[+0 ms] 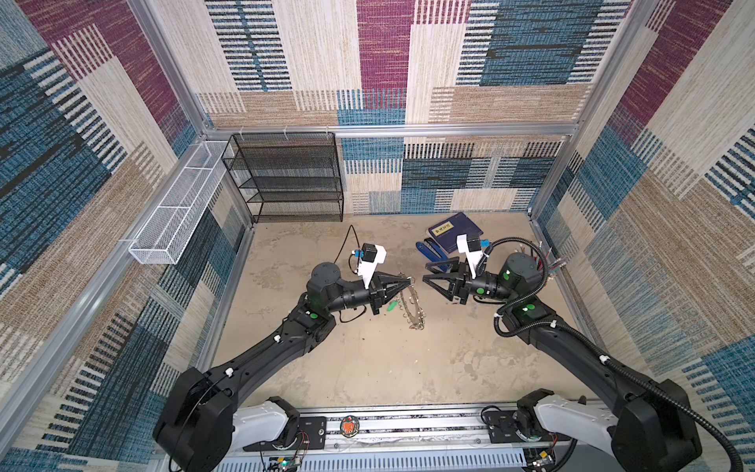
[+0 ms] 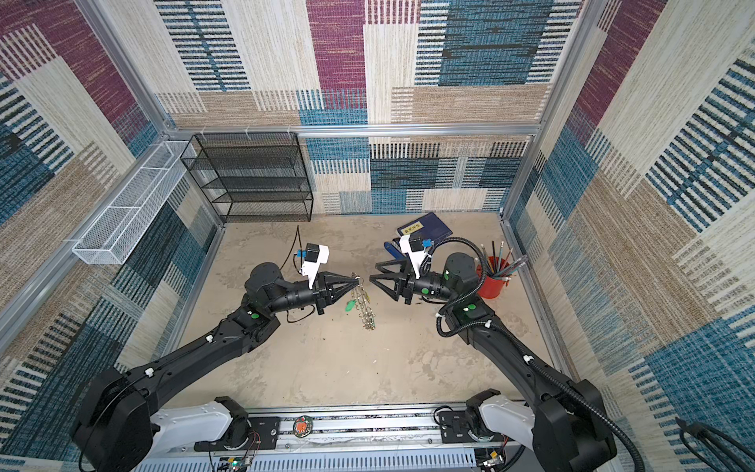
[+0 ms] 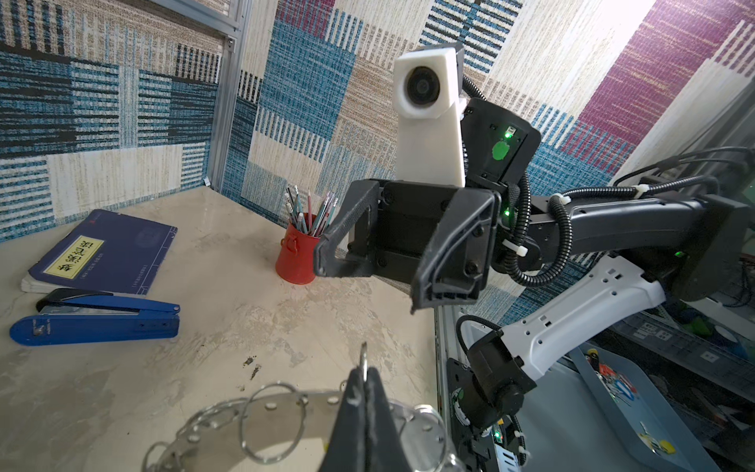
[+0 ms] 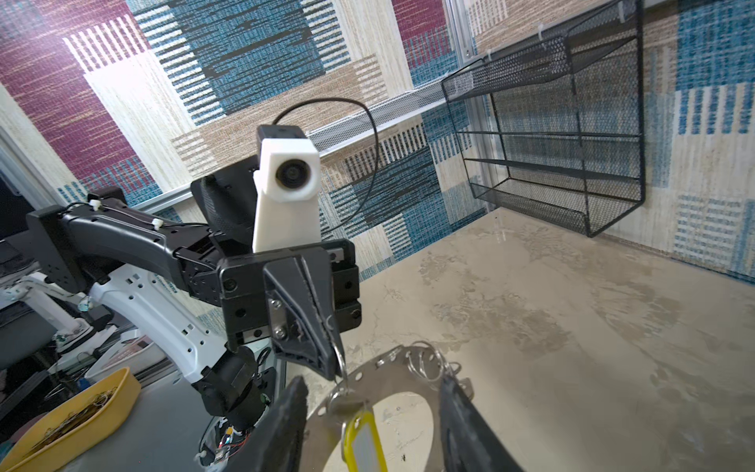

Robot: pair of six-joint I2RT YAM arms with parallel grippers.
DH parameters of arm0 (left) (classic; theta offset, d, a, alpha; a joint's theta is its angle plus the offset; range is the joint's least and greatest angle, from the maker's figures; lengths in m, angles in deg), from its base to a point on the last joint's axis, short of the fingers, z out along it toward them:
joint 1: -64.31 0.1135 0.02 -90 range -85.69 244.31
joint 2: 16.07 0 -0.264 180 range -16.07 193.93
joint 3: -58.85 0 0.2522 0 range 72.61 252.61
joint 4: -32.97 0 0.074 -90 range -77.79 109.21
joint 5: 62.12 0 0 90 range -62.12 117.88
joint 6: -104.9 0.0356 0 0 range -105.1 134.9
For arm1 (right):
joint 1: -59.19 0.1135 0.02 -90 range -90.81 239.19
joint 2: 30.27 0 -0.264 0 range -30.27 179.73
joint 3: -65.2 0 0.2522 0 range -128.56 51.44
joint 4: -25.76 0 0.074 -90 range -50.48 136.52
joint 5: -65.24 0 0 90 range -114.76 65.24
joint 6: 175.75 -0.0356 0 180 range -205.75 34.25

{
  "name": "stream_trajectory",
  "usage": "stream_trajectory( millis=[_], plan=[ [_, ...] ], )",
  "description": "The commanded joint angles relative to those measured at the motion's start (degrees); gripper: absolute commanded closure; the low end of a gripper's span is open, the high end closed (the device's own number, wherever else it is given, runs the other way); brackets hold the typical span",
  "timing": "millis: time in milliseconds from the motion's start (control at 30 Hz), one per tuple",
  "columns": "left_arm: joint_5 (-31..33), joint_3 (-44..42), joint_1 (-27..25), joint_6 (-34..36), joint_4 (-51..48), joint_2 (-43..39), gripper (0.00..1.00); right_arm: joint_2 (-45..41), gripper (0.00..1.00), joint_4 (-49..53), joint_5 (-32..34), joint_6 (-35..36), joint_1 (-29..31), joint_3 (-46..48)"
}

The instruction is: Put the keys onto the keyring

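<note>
Left fingers [image 1: 408,280] pressed tight together, pinching one small split ring [image 3: 362,359] at the rim of the keyring [image 1: 417,325]. Keyring slung just below those fingertips, tilted, raised at the pinched side. Nearly edge-on in a top view, with more split rings bunched at its lower end. Cannot tell whether that lower end touches the bench [image 1: 367,367]. Green tag [image 1: 392,306] dangling from the rim just under the left fingers, on the side toward their wrist. Yellow tag [image 4: 361,443] with a white label window hanging from another rim ring, right beneath the pinch, clear in the right wrist view. Metal key on either tag too small or too hidden to make out.

Right fingers [image 1: 427,280] spread apart, holding nothing. Tips aimed straight at the left fingertips, near them but with a clear gap in both top views, apart from keyring and tags.

Behind the right fingers, toward the back wall: blue stapler [image 1: 428,251] just beside a dark blue notebook [image 1: 451,229] with a yellow label. Red pot [image 2: 492,284] full of pens out past the right wrist, well apart from the fingertips. Black mesh shelf [image 1: 286,175] against the back wall and white mesh basket [image 1: 175,216] on the side wall, both well apart from the left fingers.
</note>
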Motion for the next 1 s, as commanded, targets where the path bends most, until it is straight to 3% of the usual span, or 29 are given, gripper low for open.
stream_trajectory(
  millis=[0,267,667,867,967],
  plan=[
    [-2.83,0.53,0.09,-2.45,6.40,0.76,1.00,0.80,0.47,-2.49,-3.33,-0.90,0.41,-0.74],
    [-4.10,0.79,0.08,-3.46,7.87,1.88,1.00,2.89,0.55,-0.76,-4.10,1.02,2.34,-1.79],
    [-3.82,0.88,0.08,-3.60,8.09,2.32,1.00,3.29,0.99,-0.04,-4.31,1.47,2.81,-1.68],
    [-4.46,1.73,0.17,-2.85,6.23,2.55,1.00,2.78,1.00,0.80,-4.07,1.86,2.79,-1.75],
    [-5.33,2.34,0.40,-1.81,3.83,2.29,0.94,2.63,1.00,2.39,-3.22,2.83,2.87,-2.47]
  ],
)
